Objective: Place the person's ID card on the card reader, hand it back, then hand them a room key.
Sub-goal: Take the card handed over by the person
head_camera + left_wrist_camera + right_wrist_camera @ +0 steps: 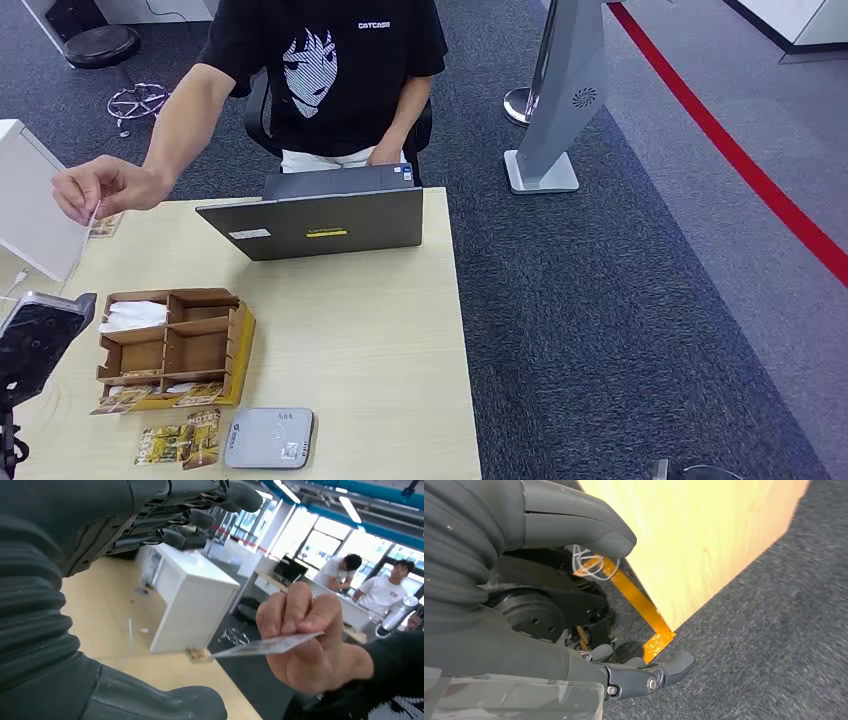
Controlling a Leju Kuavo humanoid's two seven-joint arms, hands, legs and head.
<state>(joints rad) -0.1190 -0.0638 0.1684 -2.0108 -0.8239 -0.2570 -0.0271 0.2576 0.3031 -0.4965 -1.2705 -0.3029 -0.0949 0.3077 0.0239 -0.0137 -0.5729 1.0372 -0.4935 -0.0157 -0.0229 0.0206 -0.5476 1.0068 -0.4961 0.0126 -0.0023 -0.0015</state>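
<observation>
A seated person's hand (100,190) holds the ID card (88,225) out over the table's far left corner. My left hand (35,335) is raised at the near left, a little short of the card. In the left wrist view my left hand (115,525) has its fingers (200,517) spread and holds nothing; the person's hand (305,640) pinches the ID card (265,646) edge-on just beyond it. The grey card reader (268,438) lies at the table's front edge. My right hand (524,650) hangs beside the table, fingers apart and holding nothing.
A wooden organiser (175,345) with cards in its front slots stands left of centre, and loose room key cards (180,440) lie beside the reader. An open laptop (315,222) faces the person. A white box (30,210) stands at the far left. Grey carpet (620,330) lies to the right.
</observation>
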